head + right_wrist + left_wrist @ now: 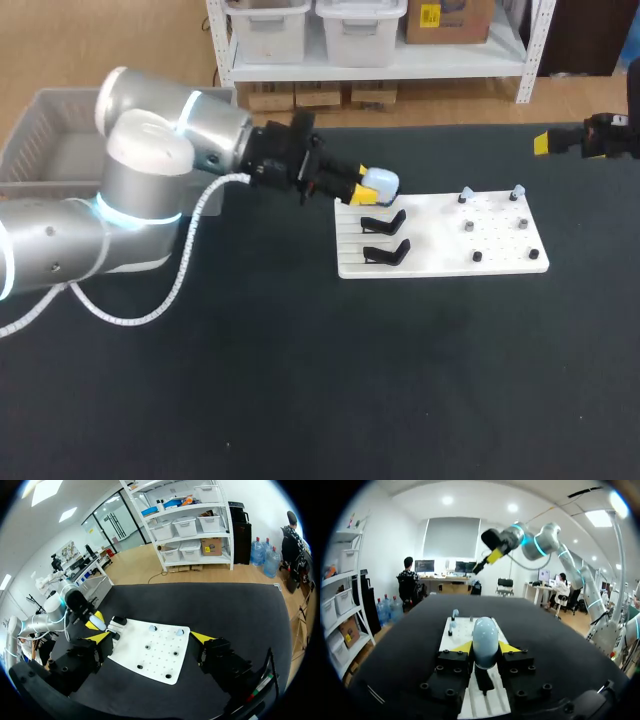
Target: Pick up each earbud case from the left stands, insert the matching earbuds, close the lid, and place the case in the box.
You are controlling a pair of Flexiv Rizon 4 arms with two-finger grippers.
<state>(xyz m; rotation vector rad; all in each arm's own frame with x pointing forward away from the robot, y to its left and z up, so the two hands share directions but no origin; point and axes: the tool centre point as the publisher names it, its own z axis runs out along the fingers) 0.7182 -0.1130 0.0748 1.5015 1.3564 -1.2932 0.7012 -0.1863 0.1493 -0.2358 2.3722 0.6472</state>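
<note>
- The left claw [485,648] was clamped on the pale blue earbud case [381,182], with a yellow tip pressed to either side!
- The case hung over the white board [430,250] at its 10 o'clock corner, just above two black stands [386,222].
- The right claw [150,637] sat well apart, out at the board's 2 o'clock, with its fingers spread wide.
- Two pale earbuds [463,195] stood on pegs along the board's 12 o'clock edge.
- The pale box [25,130] lay at the tabletop's [300,380] 10 o'clock.
</note>
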